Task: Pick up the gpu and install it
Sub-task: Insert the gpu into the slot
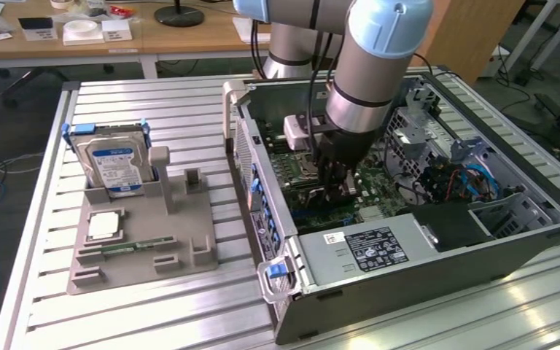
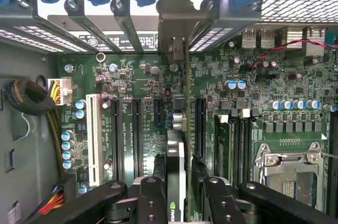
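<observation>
Pincer point(image 2: 177, 195) sits low inside the open computer case point(image 1: 513, 240), over the motherboard point(image 2: 132, 84). The gpu point(image 2: 177, 150) stands on edge between its fingers point(image 2: 153, 197), bracket end toward the rear slot covers point(image 2: 127, 20). Whether the fingers clamp the card or have let go, I cannot tell. On the tabletop point(image 1: 183, 102), a grey fixture point(image 1: 139, 248) carries a hard drive point(image 1: 114, 164) and a memory stick point(image 1: 136, 247).
</observation>
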